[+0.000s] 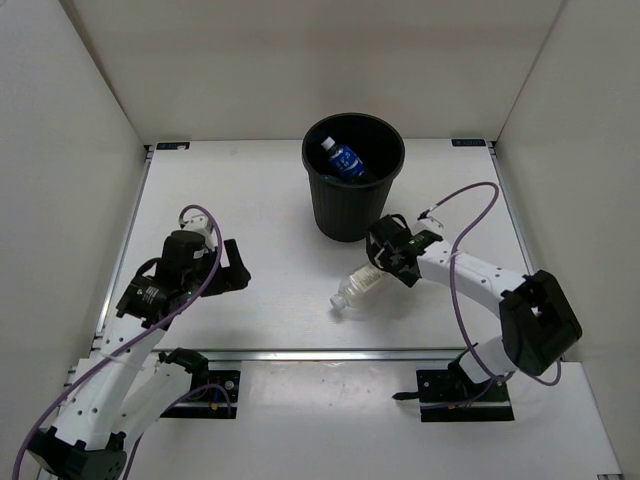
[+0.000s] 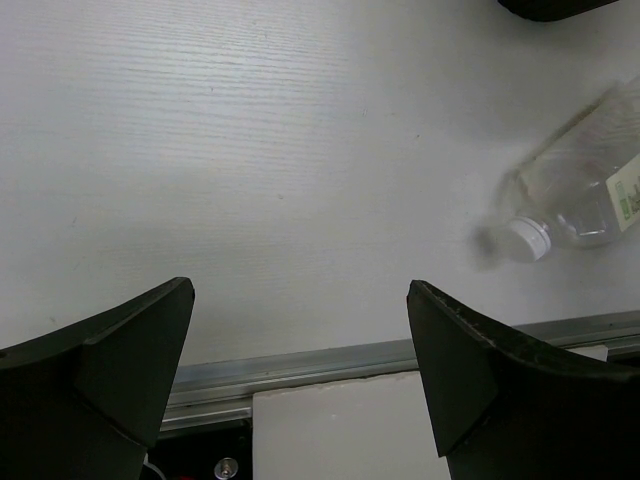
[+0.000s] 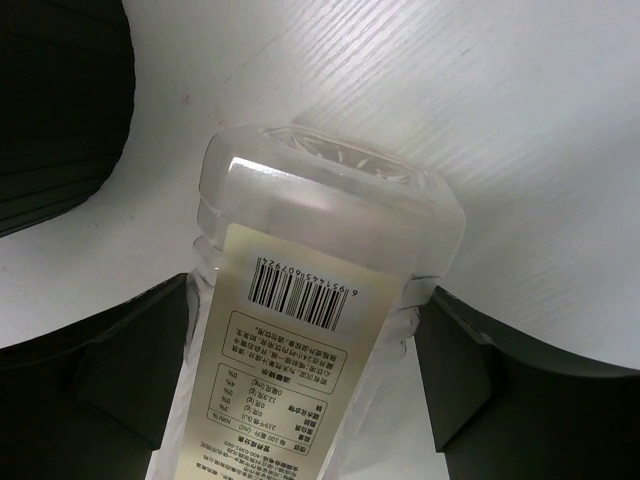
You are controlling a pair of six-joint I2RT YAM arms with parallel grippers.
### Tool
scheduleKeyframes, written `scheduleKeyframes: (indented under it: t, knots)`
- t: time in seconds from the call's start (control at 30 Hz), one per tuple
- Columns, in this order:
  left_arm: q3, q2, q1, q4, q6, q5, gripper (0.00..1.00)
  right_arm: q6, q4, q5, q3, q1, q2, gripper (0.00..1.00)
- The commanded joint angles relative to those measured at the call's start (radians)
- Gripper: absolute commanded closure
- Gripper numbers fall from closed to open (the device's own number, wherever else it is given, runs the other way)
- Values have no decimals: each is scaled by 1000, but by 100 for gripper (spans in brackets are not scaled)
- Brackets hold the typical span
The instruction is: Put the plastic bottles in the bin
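Note:
The black bin [image 1: 345, 208] stands upright at the back centre of the table; its ribbed wall also shows at the upper left of the right wrist view [image 3: 50, 100]. A blue-label bottle [image 1: 345, 160] lies inside it. A clear bottle with a cream label [image 1: 357, 287] lies tilted in front of the bin, cap toward the near left. My right gripper [image 1: 384, 262] is shut on its base end, a finger pressing each side [image 3: 305, 290]. This bottle also shows at the right edge of the left wrist view [image 2: 585, 195]. My left gripper [image 1: 236, 268] is open and empty over bare table [image 2: 300, 290].
A metal rail [image 1: 330, 352] runs along the table's near edge, also seen in the left wrist view [image 2: 330, 360]. White walls enclose the table on the left, back and right. The right arm's purple cable [image 1: 470, 200] loops beside the bin.

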Motion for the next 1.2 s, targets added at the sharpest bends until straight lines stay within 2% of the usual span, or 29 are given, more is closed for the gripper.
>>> scheduleKeyframes:
  t: [0.0,0.1,0.13,0.27,0.37,0.4,0.47,0.53,0.57,0.6,0.63,0.67,0.7,0.73,0.77,0.83,0.9,1.0,1.1,1.17]
  knots:
    - [15,-11,-7,-8,-9,8,1,-18,-38,59,4,-22,-103,55]
    - [25,-8,-7,-4,-11,-1,1,-47,-59,100,-6,-63,-247,61]
    - [32,-1,-7,-15,-9,0,1,-52,-59,111,-15,-86,-273,66]
    - [50,13,1,-6,5,-18,1,-272,-1,78,7,-264,-460,70]
    - [56,47,5,5,20,-20,1,-490,62,36,144,-370,-520,71]
    - [61,52,2,16,17,-20,1,-584,104,67,177,-370,-517,71]
    - [62,68,6,30,21,-12,2,-713,155,131,316,-314,-487,68]
    - [70,81,7,42,20,-6,2,-932,316,206,394,-231,-415,67]
    - [73,90,9,51,20,-9,1,-1001,430,285,425,-147,-388,66]
    - [82,96,7,53,27,-11,1,-1161,526,386,447,-55,-340,66]
    - [81,99,13,62,21,-9,1,-1375,745,421,447,-21,-292,66]
    - [87,104,12,64,24,-14,1,-1478,963,462,445,43,-269,66]
    - [85,110,15,73,26,-8,1,-1625,1035,478,486,65,-209,68]
    - [91,108,28,74,32,-6,1,-1681,1086,461,525,73,-139,68]
    - [101,118,27,77,32,-8,2,-1668,1015,441,615,55,-105,67]
    - [105,112,27,80,32,-18,1,-1547,909,298,758,-5,-1,65]
    - [111,118,36,74,35,-23,1,-1494,872,236,806,-36,56,64]
    - [113,122,47,71,35,-29,1,-1552,947,219,821,-45,127,63]
    - [111,121,47,71,32,-28,1,-1443,835,174,850,-60,162,61]
    - [102,128,48,71,32,-23,2,-1392,818,124,791,-61,147,56]
